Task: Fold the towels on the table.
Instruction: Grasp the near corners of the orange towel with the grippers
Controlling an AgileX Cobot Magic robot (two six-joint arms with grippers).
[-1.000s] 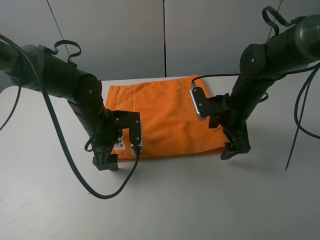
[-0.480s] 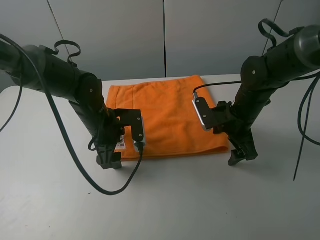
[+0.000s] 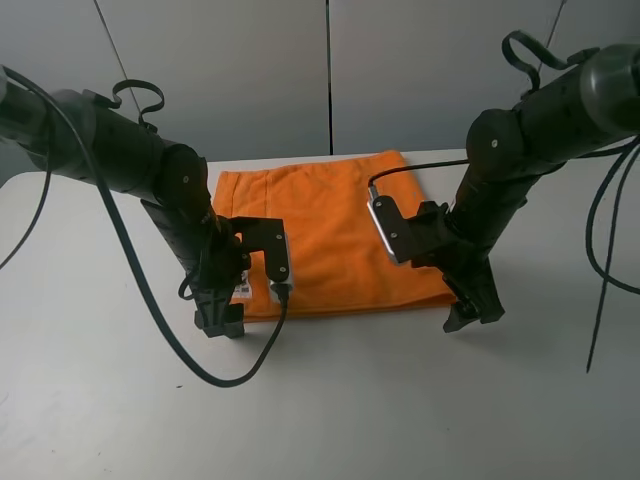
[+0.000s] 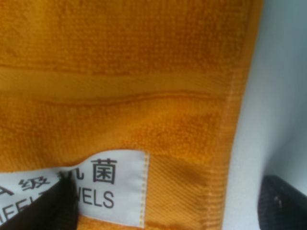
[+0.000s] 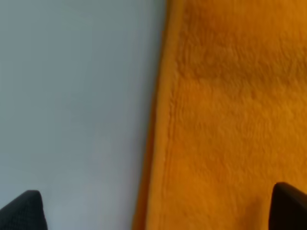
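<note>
The orange towel lies flat on the white table. The left gripper is at one near corner, by the label. The right gripper is at the other. Both have fingers apart, one each side of the edge, probably to pinch and fold it.

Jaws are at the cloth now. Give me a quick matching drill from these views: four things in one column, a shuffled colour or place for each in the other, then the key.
Things:
1. towel
2. label
3. table
4. wall

Descriptions:
A. plain white, under the cloth
B. bright orange, spread out between the two arms
C. white with black print, at the cloth's near left corner
D. grey panels, behind the far edge

Pairs: 1-B, 2-C, 3-A, 4-D
</note>
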